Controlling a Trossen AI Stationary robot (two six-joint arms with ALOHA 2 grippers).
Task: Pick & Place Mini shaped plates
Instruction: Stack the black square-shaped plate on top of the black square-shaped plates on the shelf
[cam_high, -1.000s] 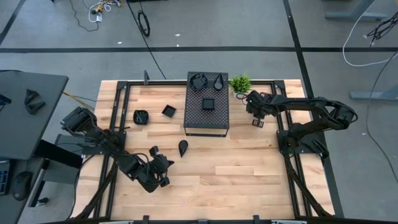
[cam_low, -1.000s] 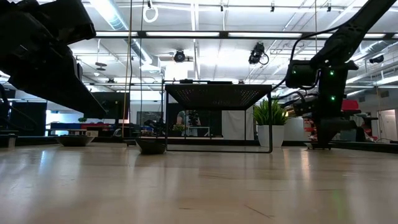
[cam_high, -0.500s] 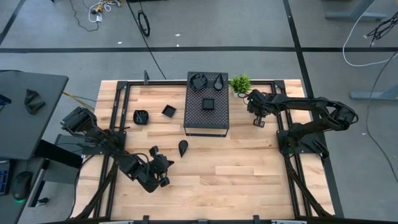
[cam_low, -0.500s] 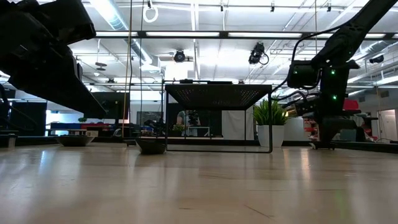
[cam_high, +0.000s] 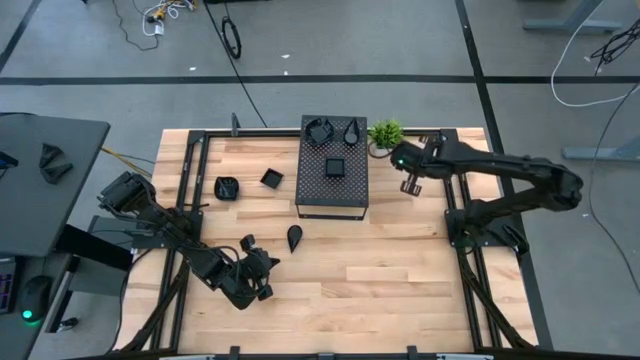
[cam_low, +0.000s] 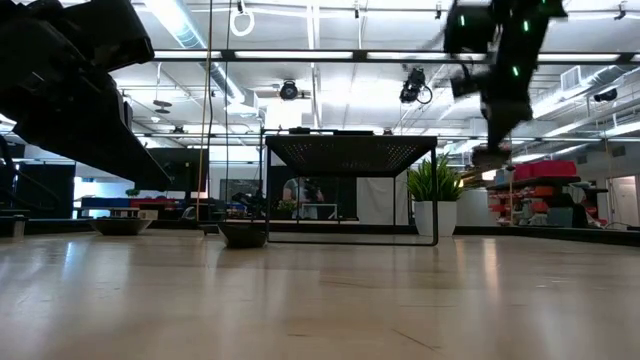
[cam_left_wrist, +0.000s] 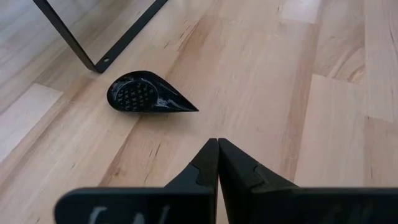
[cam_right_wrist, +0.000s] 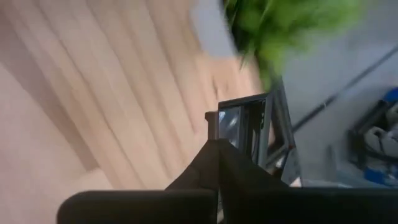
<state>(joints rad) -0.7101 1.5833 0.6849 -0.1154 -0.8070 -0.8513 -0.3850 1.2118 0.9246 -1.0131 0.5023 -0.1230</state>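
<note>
High view: right pincer (cam_high: 408, 187) has lifted off the bench (cam_high: 400, 270) and shifted toward the perforated box (cam_high: 333, 180), fingers together on the rim of a square plate, so a pick is under way. Left pincer (cam_left_wrist: 217, 147), also closed, waits near the teardrop plate (cam_left_wrist: 144, 96). That plate lies beside the box's front edge, long axis running box-to-front, tip pointing frontward.

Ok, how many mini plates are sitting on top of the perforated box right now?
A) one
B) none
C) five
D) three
D: the high view shows three on the perforated box: a round-leaf plate and a teardrop plate along its far edge, and a square plate near the middle.
</note>
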